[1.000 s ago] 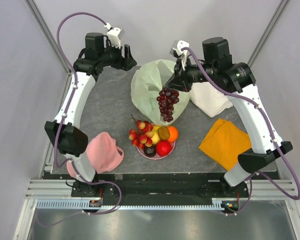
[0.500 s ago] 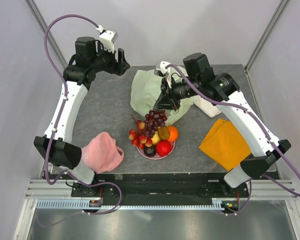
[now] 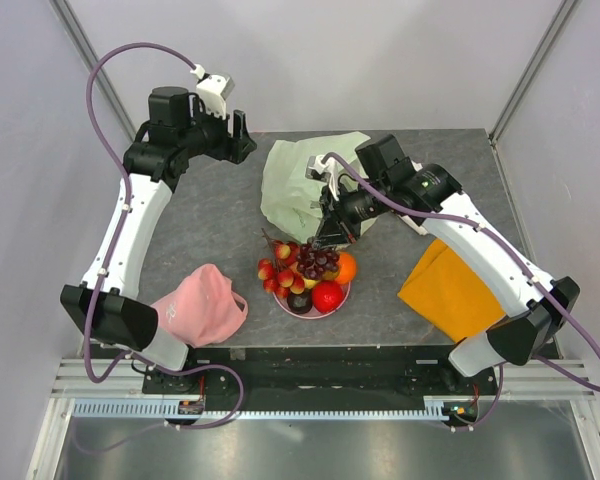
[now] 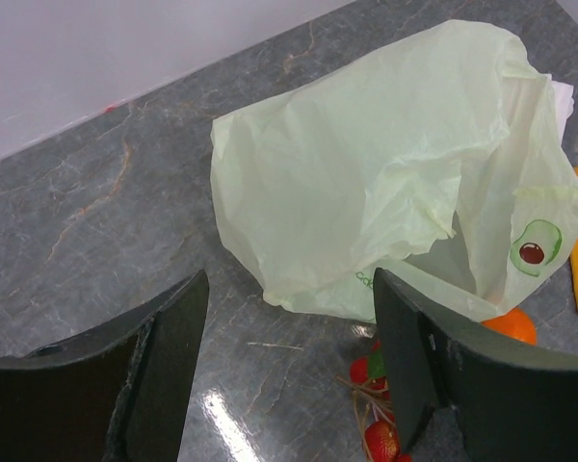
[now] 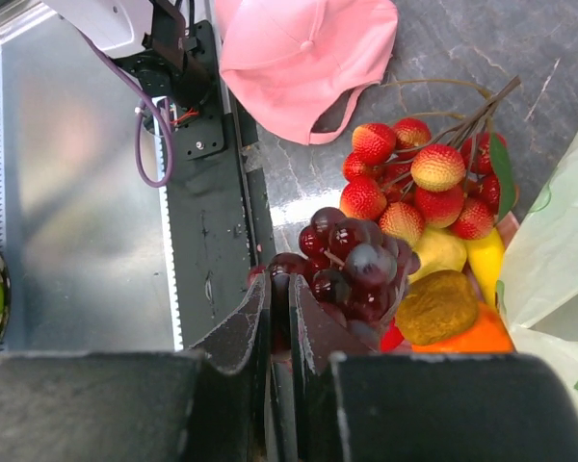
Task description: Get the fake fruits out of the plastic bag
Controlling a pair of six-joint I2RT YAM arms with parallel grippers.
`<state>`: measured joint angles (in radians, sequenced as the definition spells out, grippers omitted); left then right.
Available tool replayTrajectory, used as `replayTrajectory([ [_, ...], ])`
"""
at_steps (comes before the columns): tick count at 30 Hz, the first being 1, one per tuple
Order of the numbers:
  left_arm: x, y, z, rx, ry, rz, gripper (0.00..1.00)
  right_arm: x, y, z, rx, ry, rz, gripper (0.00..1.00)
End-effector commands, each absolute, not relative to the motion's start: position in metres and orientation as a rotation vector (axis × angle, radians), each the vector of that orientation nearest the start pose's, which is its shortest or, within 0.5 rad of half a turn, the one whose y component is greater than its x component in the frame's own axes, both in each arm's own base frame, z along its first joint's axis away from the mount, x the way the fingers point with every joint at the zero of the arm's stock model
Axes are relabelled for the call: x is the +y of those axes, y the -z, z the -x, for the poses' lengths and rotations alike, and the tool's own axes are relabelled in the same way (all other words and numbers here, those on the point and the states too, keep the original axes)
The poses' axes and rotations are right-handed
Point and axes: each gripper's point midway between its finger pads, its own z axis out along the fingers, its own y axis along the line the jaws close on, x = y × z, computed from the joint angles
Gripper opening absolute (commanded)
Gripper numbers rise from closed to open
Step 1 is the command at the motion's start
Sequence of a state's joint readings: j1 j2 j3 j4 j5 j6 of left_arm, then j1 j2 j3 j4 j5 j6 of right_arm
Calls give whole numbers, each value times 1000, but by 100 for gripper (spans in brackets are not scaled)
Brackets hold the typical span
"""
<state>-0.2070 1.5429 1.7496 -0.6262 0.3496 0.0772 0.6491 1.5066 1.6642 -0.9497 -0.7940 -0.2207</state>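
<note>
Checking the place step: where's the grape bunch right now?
Top view, centre of the table: the grape bunch is pinched in the right gripper, right over the fruit pile on the plate, on the near side of the plastic bag.

Left end effector high, fingers wide apart; right end effector also high, fingers apparently pinched together.

Lab: aluminium-framed, white-walled robot test table
</note>
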Motion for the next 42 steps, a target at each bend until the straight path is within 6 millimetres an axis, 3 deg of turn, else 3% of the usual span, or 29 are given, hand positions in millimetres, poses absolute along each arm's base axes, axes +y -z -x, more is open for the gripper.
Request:
replayTrajectory([
  [1,-143,-362,-418,1873,405,-535,75,313,-322,-203,1838,-1204,1320,8],
  [9,-145,-359,-421,1878,413,-536,75,308,-317,-199,1885,-1199,1326,8],
  [17,-146,-348,-426,1903,417,-537,75,314,-297,-200,1932,-1255,1341,8],
  [26,-146,-347,-425,1904,416,-542,75,310,-300,-191,1964,-1283,1334,8],
  [31,-147,-342,-424,1916,431,-542,74,310,-282,-187,2014,-1333,1324,8],
  [42,-147,-342,-420,1914,433,-549,74,319,-262,-213,2083,-1348,1279,7],
])
